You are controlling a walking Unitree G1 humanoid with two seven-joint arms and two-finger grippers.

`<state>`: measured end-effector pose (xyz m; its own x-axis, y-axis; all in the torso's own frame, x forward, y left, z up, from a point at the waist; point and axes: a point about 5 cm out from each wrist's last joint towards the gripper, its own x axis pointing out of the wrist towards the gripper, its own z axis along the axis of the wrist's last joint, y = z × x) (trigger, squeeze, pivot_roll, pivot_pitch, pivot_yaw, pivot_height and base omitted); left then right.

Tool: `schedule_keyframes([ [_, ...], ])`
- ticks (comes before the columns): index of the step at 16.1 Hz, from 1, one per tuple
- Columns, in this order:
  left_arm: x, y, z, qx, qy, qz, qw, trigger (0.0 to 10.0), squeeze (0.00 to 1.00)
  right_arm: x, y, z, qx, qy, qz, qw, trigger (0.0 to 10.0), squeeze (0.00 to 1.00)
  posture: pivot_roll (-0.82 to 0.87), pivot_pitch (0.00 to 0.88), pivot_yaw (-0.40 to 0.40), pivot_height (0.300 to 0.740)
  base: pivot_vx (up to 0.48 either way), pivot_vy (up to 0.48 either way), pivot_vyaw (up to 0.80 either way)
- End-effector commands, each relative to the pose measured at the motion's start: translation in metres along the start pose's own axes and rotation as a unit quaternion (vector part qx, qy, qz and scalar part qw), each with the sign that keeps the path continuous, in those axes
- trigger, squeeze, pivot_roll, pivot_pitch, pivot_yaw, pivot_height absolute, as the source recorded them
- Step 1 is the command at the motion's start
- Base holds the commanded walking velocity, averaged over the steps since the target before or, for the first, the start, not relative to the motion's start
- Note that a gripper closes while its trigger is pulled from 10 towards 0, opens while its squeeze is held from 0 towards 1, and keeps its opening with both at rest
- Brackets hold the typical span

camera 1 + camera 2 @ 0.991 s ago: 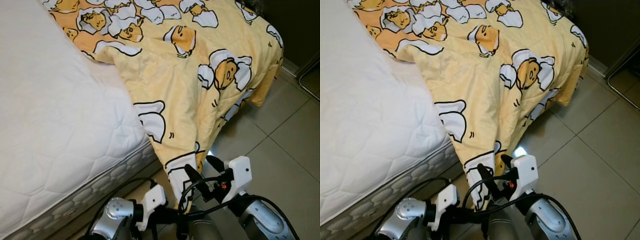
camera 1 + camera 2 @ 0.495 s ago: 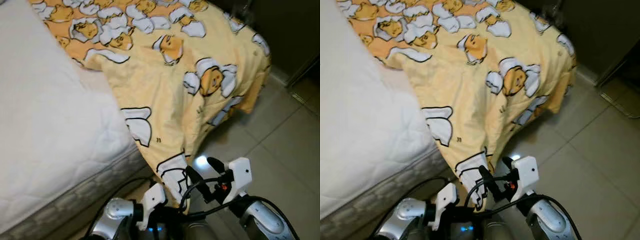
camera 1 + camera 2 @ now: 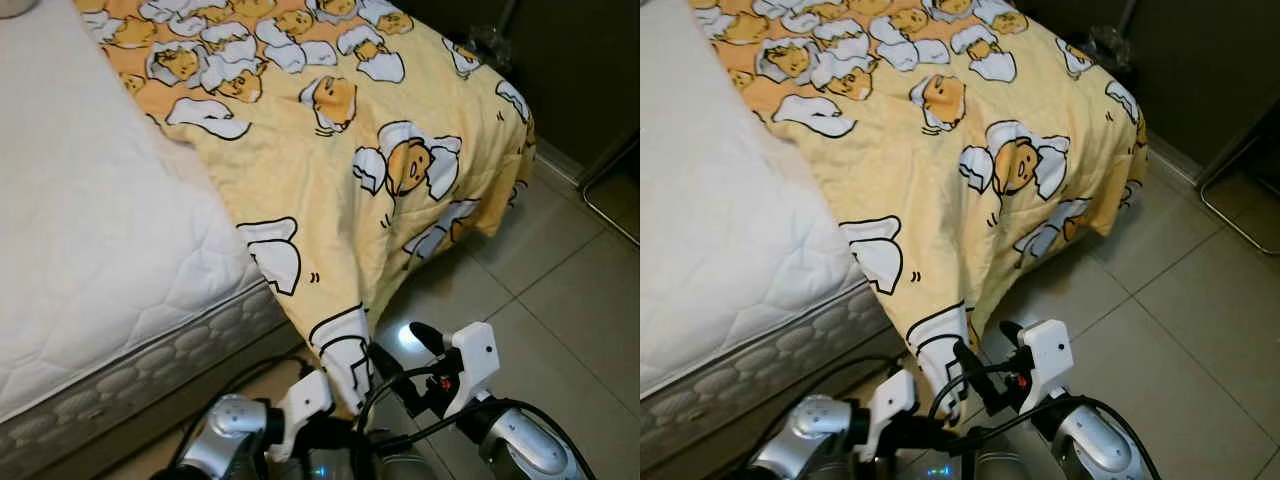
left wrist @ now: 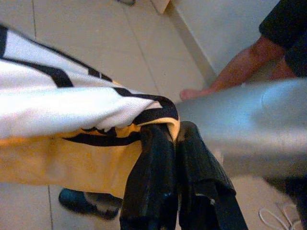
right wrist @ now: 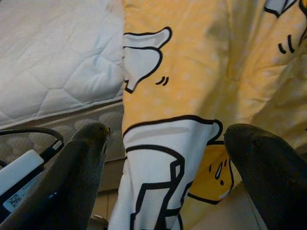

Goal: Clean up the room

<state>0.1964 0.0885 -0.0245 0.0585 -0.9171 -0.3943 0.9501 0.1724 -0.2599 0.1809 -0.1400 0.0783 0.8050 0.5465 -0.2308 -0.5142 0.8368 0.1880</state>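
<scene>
Two end effectors: low, beside the bed's corner.
Left end effector (image 4: pixel 165 143): clamped on the blanket's hanging corner.
Right end effector (image 5: pixel 165 158): fingers apart, facing that corner.
Blanket (image 3: pixel 330 170): yellow, draped across the mattress (image 3: pixel 90 230) down toward the floor (image 3: pixel 570 290).

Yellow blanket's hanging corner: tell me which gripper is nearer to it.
Left. The left gripper is shut on the yellow blanket corner; the right gripper is open just beside it, not touching.

White quilted mattress (image 3: pixel 90 230), yellow cartoon blanket (image 3: pixel 340 150) draped over its corner to tiled floor (image 3: pixel 570 290)
</scene>
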Motion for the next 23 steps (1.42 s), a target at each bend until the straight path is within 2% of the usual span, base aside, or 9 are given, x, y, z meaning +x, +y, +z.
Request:
schedule_keyframes([
  [1, 0.001, -0.005, -0.007, 0.009, 0.019, -0.015, 1.000, 0.0, 0.00, -0.002, 0.002, -0.002, 0.002, 0.004, 0.004, 1.000, 10.0, 0.00, -0.22, 0.205, 0.004, 0.740, 0.000, 0.000, 0.00],
  [10, 0.010, -0.030, -0.022, 0.124, 0.113, -0.127, 0.978, 0.0, 0.00, -0.004, 0.004, -0.005, 0.002, 0.012, 0.015, 1.000, 10.0, 0.00, -0.22, 0.209, 0.003, 0.740, 0.000, 0.000, 0.00],
  [15, 0.009, -0.036, -0.032, 0.205, 0.183, -0.180, 0.945, 0.0, 0.00, -0.005, 0.007, -0.008, 0.000, 0.019, 0.026, 0.999, 10.0, 0.00, -0.22, 0.210, 0.004, 0.740, 0.000, 0.000, 0.00],
  [17, 0.016, -0.034, -0.029, 0.199, 0.175, -0.150, 0.953, 0.0, 0.00, -0.005, 0.007, -0.008, 0.000, 0.021, 0.028, 0.999, 10.0, 0.00, -0.22, 0.212, 0.003, 0.740, 0.000, 0.000, 0.00],
  [18, 0.019, -0.030, -0.027, 0.185, 0.166, -0.116, 0.962, 7.5, 0.00, -0.005, 0.007, -0.008, 0.000, 0.022, 0.029, 0.999, 10.0, 0.00, -0.22, 0.212, 0.003, 0.740, 0.000, 0.000, 0.00],
  [19, 0.021, -0.026, -0.025, 0.167, 0.160, -0.086, 0.969, 10.0, 0.00, -0.005, 0.007, -0.008, 0.000, 0.022, 0.029, 0.999, 10.0, 0.00, -0.22, 0.212, 0.003, 0.740, 0.000, 0.000, 0.00],
  [21, 0.022, -0.019, -0.018, 0.136, 0.130, -0.053, 0.981, 10.0, 0.00, -0.005, 0.007, -0.008, -0.001, 0.022, 0.029, 0.999, 10.0, 0.00, -0.22, 0.211, 0.003, 0.740, 0.000, 0.000, 0.00],
  [22, 0.021, -0.017, -0.018, 0.138, 0.131, -0.049, 0.981, 10.0, 1.00, -0.005, 0.007, -0.008, -0.001, 0.021, 0.029, 0.999, 10.0, 0.00, -0.22, 0.211, 0.004, 0.740, 0.000, 0.000, 0.00],
  [23, 0.018, -0.018, -0.022, 0.140, 0.141, -0.053, 0.979, 10.0, 1.00, -0.005, 0.007, -0.008, 0.000, 0.020, 0.029, 0.999, 10.0, 0.00, -0.22, 0.211, 0.004, 0.740, 0.000, 0.000, 0.00],
])
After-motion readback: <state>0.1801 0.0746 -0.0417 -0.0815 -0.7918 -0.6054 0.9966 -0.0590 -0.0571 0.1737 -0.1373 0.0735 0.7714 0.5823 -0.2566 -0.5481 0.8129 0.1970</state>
